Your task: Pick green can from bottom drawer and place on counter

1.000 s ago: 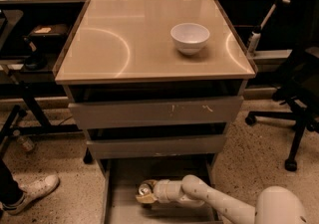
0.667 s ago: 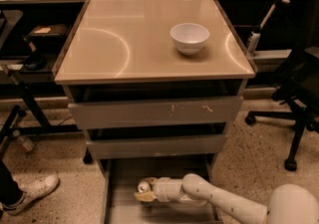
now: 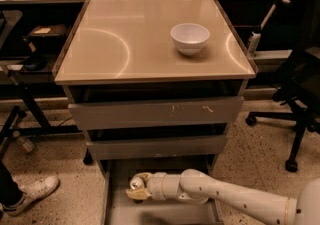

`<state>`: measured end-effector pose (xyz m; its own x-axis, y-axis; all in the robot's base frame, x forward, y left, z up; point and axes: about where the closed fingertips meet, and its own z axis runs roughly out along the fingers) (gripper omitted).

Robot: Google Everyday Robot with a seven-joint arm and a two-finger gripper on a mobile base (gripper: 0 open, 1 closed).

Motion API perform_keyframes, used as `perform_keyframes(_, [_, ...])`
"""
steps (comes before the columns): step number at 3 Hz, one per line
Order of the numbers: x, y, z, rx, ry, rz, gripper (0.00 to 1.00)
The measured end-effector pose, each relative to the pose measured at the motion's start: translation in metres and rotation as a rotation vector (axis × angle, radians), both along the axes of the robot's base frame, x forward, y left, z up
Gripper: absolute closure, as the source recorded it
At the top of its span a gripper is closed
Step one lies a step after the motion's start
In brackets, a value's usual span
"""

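Gripper (image 3: 136, 187) at lower centre of frame, raised well above the floor of the open bottom drawer (image 3: 165, 214), near its left side. It is reached in from the right on a white arm (image 3: 235, 200) that enters at the lower right corner.

Fingers set narrow, one above and one below the green can (image 3: 135, 183), closed onto it. One pale fingertip (image 3: 143, 175) shows on the can's upper side, the other under it.

Can sits between the fingers well above the drawer's flat grey floor. Only its round silver end shows, facing up toward the camera. The green sides are mostly hidden by the fingers, and it does not rest on the floor.

Above, two wider grey drawers (image 3: 155, 113) stand partly pulled out, the top one with scratches on its front.

Counter (image 3: 125, 44) fills the upper middle: glossy beige slab. White bowl (image 3: 190, 38) upright on its right half.

Black office chair (image 3: 300, 89) at right edge. White shoe (image 3: 32, 192) at lower left on speckled floor.
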<state>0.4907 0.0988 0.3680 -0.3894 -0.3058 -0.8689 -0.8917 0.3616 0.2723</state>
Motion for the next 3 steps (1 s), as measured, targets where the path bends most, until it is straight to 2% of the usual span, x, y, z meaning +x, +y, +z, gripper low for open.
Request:
perform_keyframes(2, [-0.006,0.003,0.011,-0.010,-0.013,0.025,1.00])
perform_keyframes(3, [-0.012,0.015,0.049,-0.005,-0.018,0.050,1.00])
